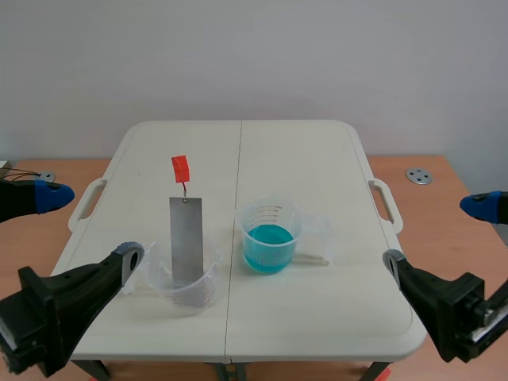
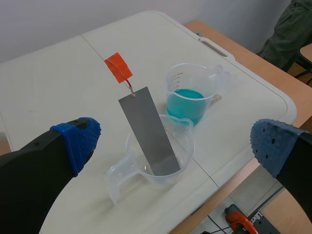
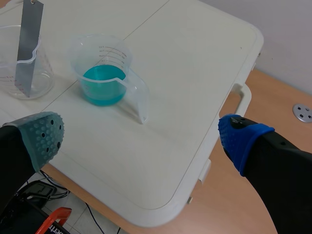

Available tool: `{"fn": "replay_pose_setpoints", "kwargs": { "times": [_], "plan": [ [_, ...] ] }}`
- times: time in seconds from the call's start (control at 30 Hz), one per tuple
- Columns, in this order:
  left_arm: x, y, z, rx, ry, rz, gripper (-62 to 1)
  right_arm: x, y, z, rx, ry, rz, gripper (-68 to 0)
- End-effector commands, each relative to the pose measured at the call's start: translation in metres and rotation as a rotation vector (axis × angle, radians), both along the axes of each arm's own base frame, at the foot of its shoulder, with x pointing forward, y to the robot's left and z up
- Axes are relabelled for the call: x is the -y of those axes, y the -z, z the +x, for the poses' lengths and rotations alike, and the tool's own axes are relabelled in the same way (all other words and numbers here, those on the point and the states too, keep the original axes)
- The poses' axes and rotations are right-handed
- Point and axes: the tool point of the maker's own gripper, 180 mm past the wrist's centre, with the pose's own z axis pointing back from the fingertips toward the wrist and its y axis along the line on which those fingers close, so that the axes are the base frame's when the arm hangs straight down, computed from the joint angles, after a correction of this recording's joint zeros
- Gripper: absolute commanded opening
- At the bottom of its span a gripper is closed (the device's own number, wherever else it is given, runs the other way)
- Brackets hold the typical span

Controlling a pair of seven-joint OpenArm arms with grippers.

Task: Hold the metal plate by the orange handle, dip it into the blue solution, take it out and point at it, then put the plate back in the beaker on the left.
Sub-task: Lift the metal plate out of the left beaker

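Observation:
A grey metal plate (image 1: 186, 238) leans upright in a clear empty beaker (image 1: 184, 279) on the left of the white table. Its orange handle (image 1: 181, 167) sticks up above the plate on a short wire. To the right stands a clear beaker of blue solution (image 1: 270, 236). My left gripper (image 1: 87, 228) hangs open at the table's left edge, apart from the plate. In the left wrist view the plate (image 2: 148, 131), handle (image 2: 118, 68) and blue beaker (image 2: 187, 95) lie ahead of the open left gripper (image 2: 175, 141). My right gripper (image 1: 438, 234) is open at the right edge; the blue beaker (image 3: 102, 73) is ahead of the right gripper (image 3: 142, 135).
The white folding table (image 1: 302, 159) rests on a wooden top (image 1: 429, 206) that carries a small metal disc (image 1: 418, 176). A long clear handle juts from the blue beaker. Green cloth (image 2: 292, 29) shows beyond the table's far corner.

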Motion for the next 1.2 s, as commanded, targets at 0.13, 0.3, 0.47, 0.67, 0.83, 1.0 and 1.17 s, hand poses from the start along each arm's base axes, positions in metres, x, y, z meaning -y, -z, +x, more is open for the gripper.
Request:
{"fn": "replay_pose_setpoints", "kwargs": {
  "times": [0.13,0.3,0.47,0.67,0.83,1.0,1.17],
  "plan": [
    [0.002,-0.007,0.001,0.018,0.001,-0.023,1.4,0.000,-0.008,0.004,0.038,-0.007,-0.011,-1.2],
    [0.002,-0.007,0.001,0.018,0.001,-0.023,1.4,-0.001,-0.009,0.005,0.041,-0.007,-0.011,-1.2],
    [0.002,-0.007,0.001,0.018,0.001,-0.023,1.4,-0.001,-0.011,0.007,0.049,-0.008,-0.011,-1.2],
    [0.002,-0.003,0.000,0.004,0.001,-0.011,-44.9,-0.007,-0.018,0.013,0.073,-0.029,0.009,-1.2],
    [0.002,-0.003,0.000,0.001,0.001,-0.010,-57.9,-0.021,-0.024,0.020,0.100,-0.061,0.038,-1.2],
    [-0.008,0.004,-0.004,-0.025,-0.028,0.022,-57.9,-0.037,-0.032,0.029,0.118,-0.088,0.091,-1.2],
    [-0.036,0.027,-0.024,-0.118,-0.083,0.128,-57.9,-0.050,-0.040,0.042,0.119,-0.104,0.155,-1.2]
  ]
}}
